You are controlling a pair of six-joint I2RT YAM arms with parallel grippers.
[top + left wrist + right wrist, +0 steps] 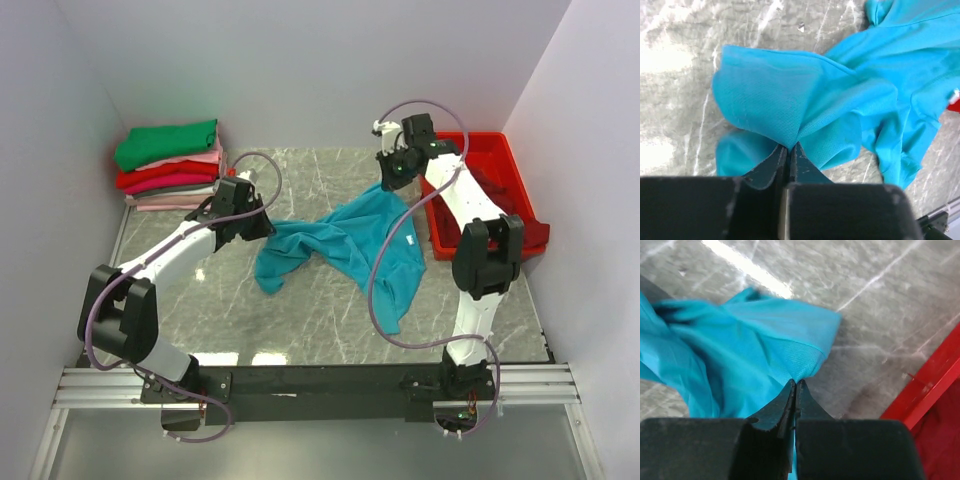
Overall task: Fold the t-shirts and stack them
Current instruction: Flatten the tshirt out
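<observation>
— Where's the shirt?
— The crumpled teal-blue cloth t-shirt (345, 240) sprawls mid-frame on the grey marble table (300, 325). My left gripper (268, 228) and right gripper (388, 183) are each pinched tight on an edge.
— Next?
— I'd draw them apart evenly and spread it flat.

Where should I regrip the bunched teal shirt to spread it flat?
Probably the teal shirt's flap nearest the table's front edge: it lies spread flat, so come down from above and pinch its near corner.
</observation>
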